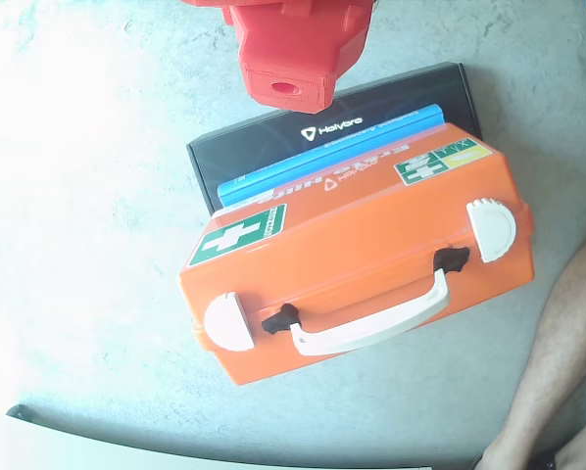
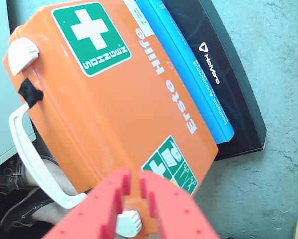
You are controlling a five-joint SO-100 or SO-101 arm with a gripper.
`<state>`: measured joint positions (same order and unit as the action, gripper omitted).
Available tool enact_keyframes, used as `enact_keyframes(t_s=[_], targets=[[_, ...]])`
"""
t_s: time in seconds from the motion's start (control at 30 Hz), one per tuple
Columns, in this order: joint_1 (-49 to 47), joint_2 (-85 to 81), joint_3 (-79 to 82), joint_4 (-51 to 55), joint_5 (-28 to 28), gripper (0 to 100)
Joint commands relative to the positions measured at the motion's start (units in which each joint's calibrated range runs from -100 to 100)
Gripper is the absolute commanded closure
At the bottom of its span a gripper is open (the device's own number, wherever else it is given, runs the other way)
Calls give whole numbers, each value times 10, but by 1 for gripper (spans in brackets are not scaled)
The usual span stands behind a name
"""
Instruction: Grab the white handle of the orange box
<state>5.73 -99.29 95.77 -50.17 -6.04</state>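
1. The white handle [image 1: 371,328] is sitting on the narrow upward-facing side of the orange box [image 1: 352,245], between two white latches [image 1: 229,323].
2. The orange box is standing on edge on the grey floor [image 1: 97,245], leaning against a blue box [image 1: 332,152], which is lying on a black box [image 1: 401,98] behind it.
3. In the wrist view, the red gripper [image 2: 134,189] is hovering over the orange box's green-sign corner, away from the handle [image 2: 34,164]; its jaws are nearly together and holding nothing.
4. A bare leg [image 1: 558,362] is showing at the right of the orange box in the fixed view.
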Motion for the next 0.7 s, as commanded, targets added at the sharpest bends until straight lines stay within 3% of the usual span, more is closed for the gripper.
enact_keyframes(t_s=[0.0, 0.67], targets=[[41, -7, 31, -3, -3, 99], [68, -7, 28, 5, 2, 96]])
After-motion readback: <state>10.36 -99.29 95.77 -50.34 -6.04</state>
